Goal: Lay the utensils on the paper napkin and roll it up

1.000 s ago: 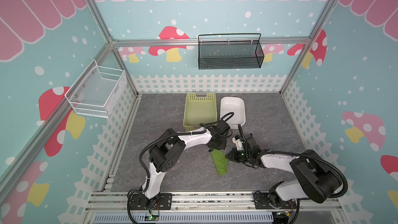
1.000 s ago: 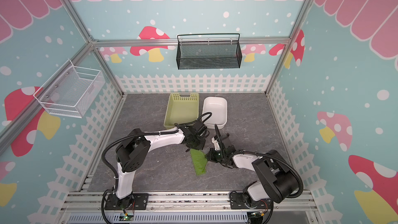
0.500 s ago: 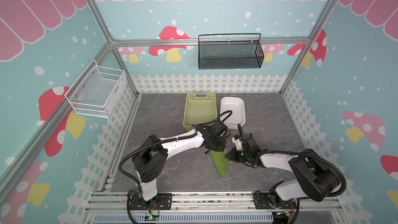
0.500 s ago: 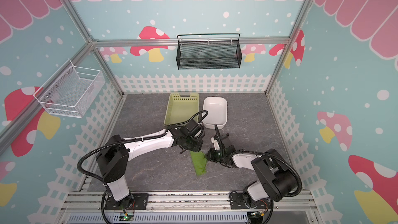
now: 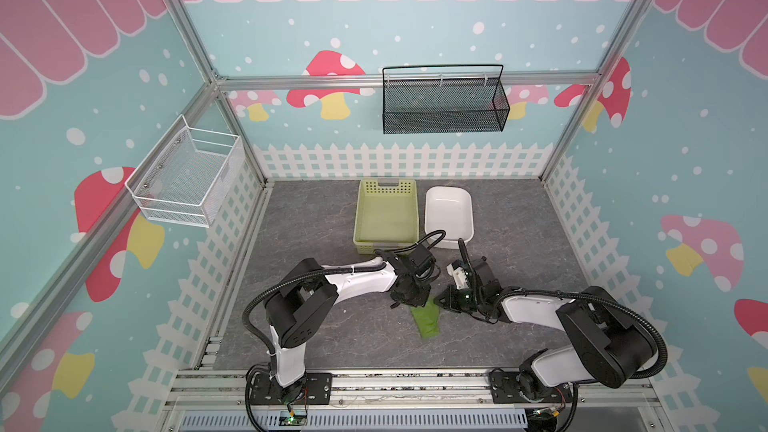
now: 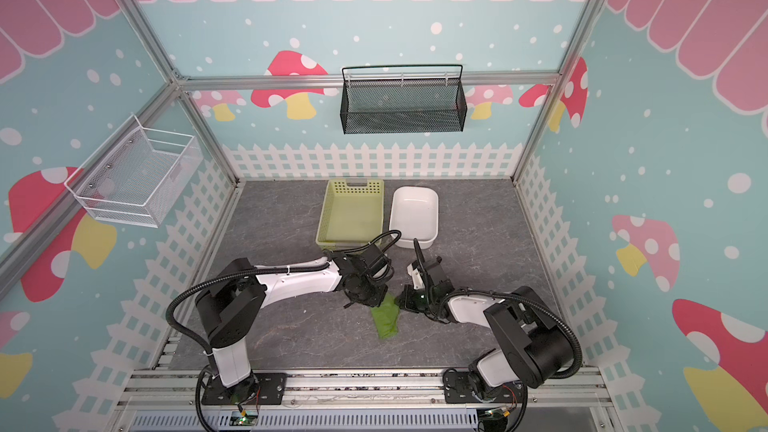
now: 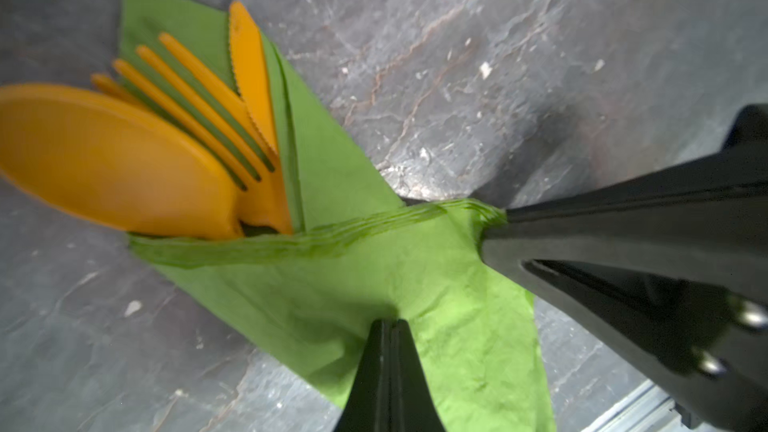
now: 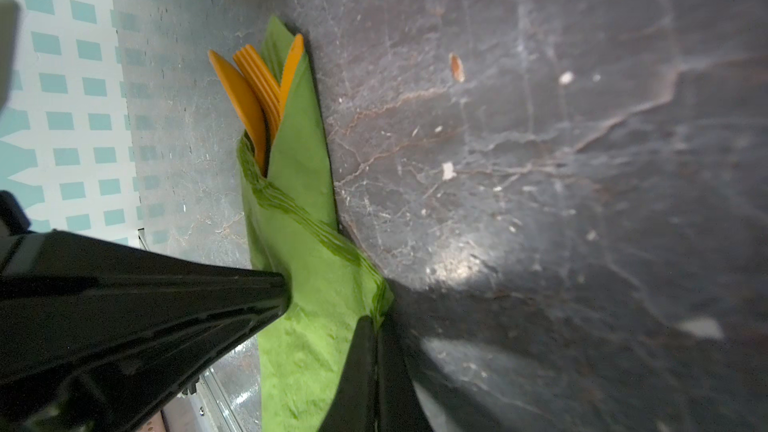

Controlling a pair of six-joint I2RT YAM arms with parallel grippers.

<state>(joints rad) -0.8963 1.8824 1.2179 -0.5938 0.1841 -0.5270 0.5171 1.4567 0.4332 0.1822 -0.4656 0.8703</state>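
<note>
1. Left fingers (image 7: 380, 334) are pressed together with no gap, tips down on top of the napkin (image 7: 332, 284). We cannot tell whether any paper is caught between them. To us it looks like a press, not a pinch.
2. Beyond those tips the napkin is folded over the utensils. The spoon (image 7: 116, 160), fork (image 7: 199, 105) and knife (image 7: 251, 72) poke their heads out of one open end, side by side, with the handles hidden inside.
3. In both top views the wrap lies on the bench (image 5: 357, 342) between the two arms as a narrow green strip. Its long axis runs from the fingertips toward the front rail (image 5: 374, 380), crosswise to the line joining the arms. The orange heads are hidden in those views.
4. Right fingers (image 8: 365, 347) are closed too. The folded corner of the top flap runs into their tips, and a taut crease leads from it to the open end, so we judge they hold that corner.
5. We think the next move turns on one relation: the loose corner sits on the right arm's side of the long axis. That makes the right arm the nearer one to carry it across while the left fingers pin the wrap. The thin paper could tear, or the utensils could slide out.
</note>
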